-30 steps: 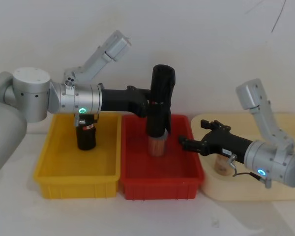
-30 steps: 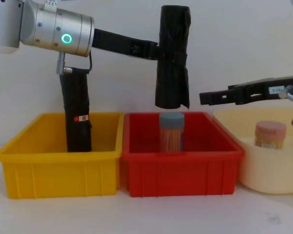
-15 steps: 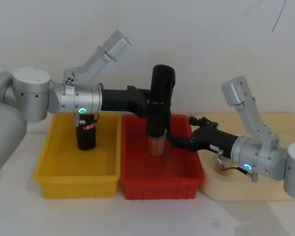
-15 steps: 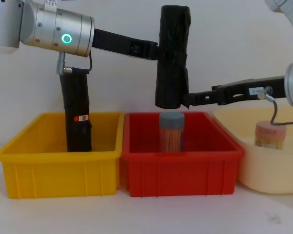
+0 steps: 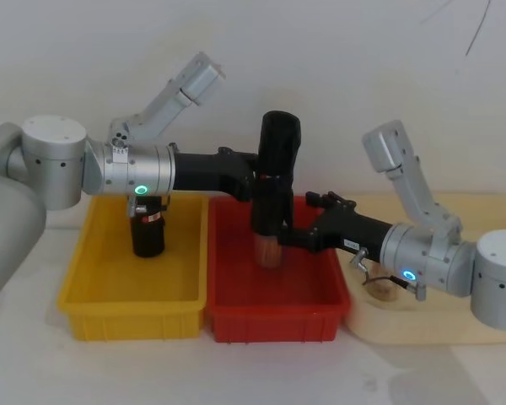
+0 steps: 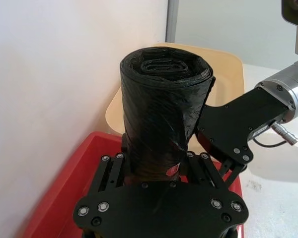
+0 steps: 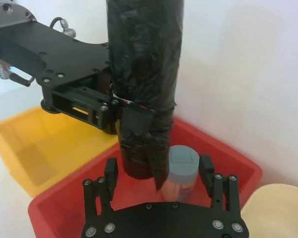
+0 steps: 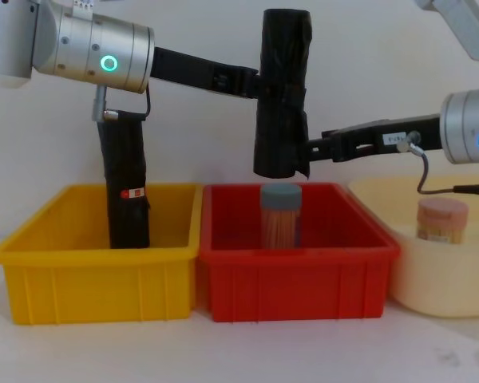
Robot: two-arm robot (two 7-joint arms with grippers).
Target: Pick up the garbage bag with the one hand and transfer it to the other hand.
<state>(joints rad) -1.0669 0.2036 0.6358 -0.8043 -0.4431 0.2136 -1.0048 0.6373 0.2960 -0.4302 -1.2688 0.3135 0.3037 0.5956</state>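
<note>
Fingers (image 6: 109,171) of the left gripper (image 5: 255,179) clenched around the middle of the garbage bag (image 5: 275,173), holding it upright above the red bin (image 5: 236,312). Spread fingers (image 7: 111,171) of the right gripper (image 7: 159,171) set either side of the bag's lower end, not visibly touching. Left arm stretched level from 9 o'clock, green ring lit; right arm reaching in from 3 o'clock, blue ring lit. Inside the red bin, directly under the bag, a grey-capped toothpick jar (image 8: 280,216). At 9 o'clock, the yellow bin (image 8: 40,239) with a slimmer black roll (image 8: 126,182) standing in it. At 3 o'clock, a cream tray (image 8: 463,275) holding a pink-capped jar (image 8: 441,220).
</note>
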